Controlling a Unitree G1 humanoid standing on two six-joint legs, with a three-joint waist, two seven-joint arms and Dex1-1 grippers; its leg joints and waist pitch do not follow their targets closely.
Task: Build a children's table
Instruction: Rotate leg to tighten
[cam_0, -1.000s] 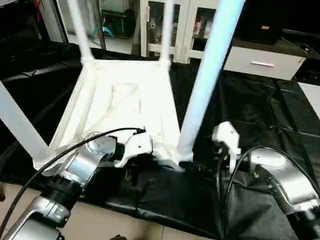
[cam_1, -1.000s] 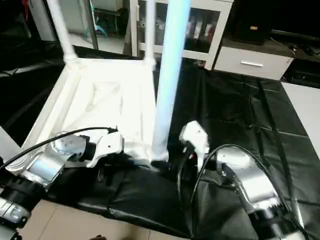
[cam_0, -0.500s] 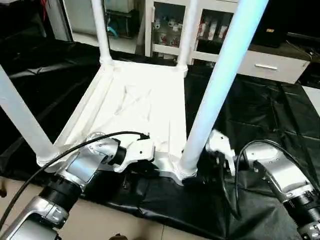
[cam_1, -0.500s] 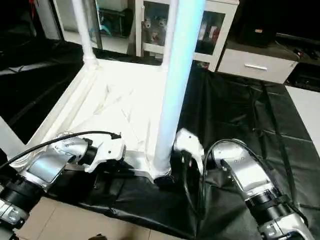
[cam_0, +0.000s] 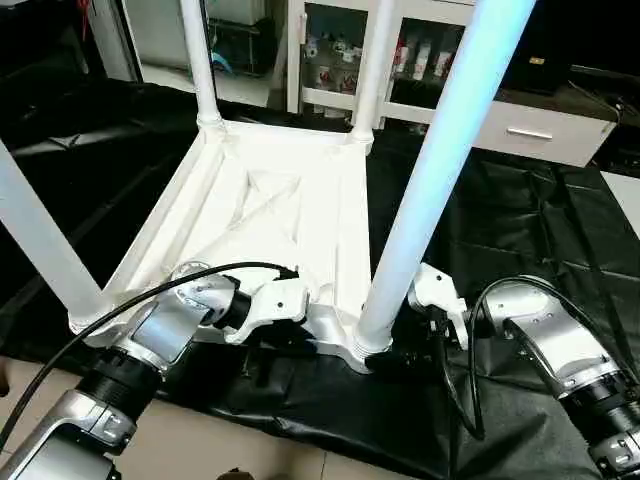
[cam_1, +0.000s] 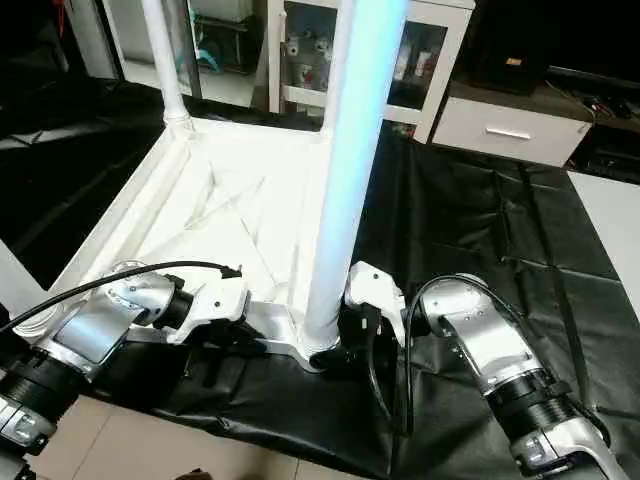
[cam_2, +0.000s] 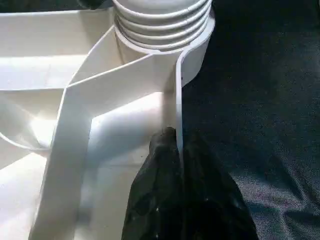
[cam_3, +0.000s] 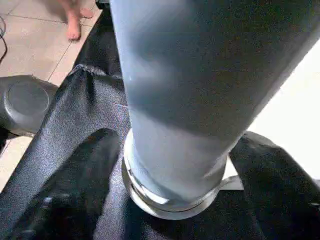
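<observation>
Standing upright in the near corner socket of the upturned tabletop (cam_0: 290, 215), the leg (cam_0: 425, 190) is straddled by the right gripper (cam_3: 175, 170), fingers spread around its base. The rim beside that socket is pinched by the left gripper (cam_2: 177, 165).

We take this for a room in a home, or a lab dressed as one. At twelve o'clock stands a white cabinet with glass doors (cam_0: 345, 55), small bottles and jars lined on its shelves. At about two o'clock a low white drawer unit with a slim metal handle (cam_0: 535, 128) sits against the wall, a dark boxy appliance (cam_0: 540, 45) on top of it. The floor is pale square tile (cam_3: 37, 35), and a crinkled black plastic sheet (cam_0: 520, 220) is spread over it as a work mat. In the right wrist view we see a person's bare foot (cam_3: 75, 22) on the tile.
</observation>
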